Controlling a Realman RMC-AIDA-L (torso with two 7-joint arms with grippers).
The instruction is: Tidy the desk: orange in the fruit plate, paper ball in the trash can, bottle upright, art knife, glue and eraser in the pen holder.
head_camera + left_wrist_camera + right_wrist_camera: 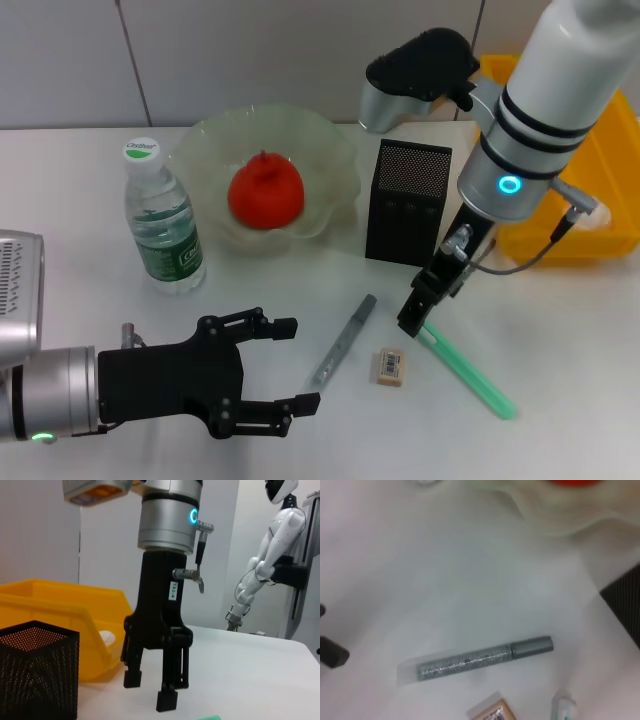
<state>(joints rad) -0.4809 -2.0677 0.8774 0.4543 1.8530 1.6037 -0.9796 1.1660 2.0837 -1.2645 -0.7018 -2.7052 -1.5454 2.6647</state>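
Observation:
The orange (265, 192) lies in the pale-green fruit plate (330, 150). To its left the bottle (163, 222) stands upright. The black mesh pen holder (408, 200) stands to the left of the yellow trash can (590, 190); a white wad, likely the paper ball (106, 637), shows inside the can. A grey glittery stick (343, 340), the eraser (388, 366) and a green stick (468, 370) lie on the table; I cannot tell which stick is the glue and which the art knife. My right gripper (418, 312) hangs open just above the green stick's far end. My left gripper (295, 365) rests open at the front left.
The white table (560, 330) has bare room to the right of the green stick. The eraser (492, 714) lies close beside the grey stick (480, 659). In the left wrist view a white humanoid robot (270, 555) stands far behind the table.

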